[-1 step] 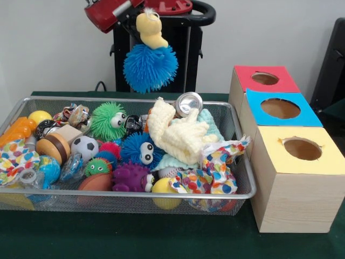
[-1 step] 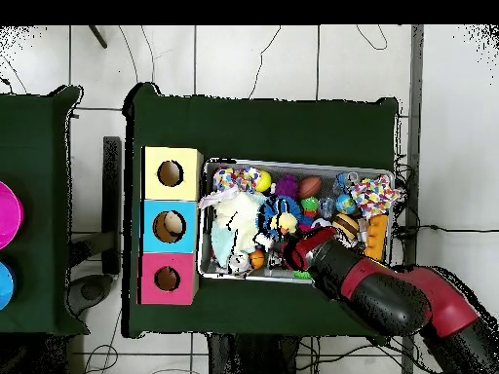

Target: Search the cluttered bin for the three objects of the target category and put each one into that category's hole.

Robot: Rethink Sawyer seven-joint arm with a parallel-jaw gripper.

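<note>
My gripper hangs high over the back of the wire mesh bin, shut on a blue spiky ball toy with a yellow head. The toy dangles clear of the clutter. In the overhead view the arm reaches in from the lower right, and the blue toy shows over the bin's middle. Beside the bin stand three boxes with round holes: red, blue and yellow. More spiky balls lie in the bin: green, blue, purple.
The bin also holds a cream knitted cloth, polka-dot cloths, a small soccer ball, a metal lid and several other toys. In the overhead view the boxes line the bin's left side.
</note>
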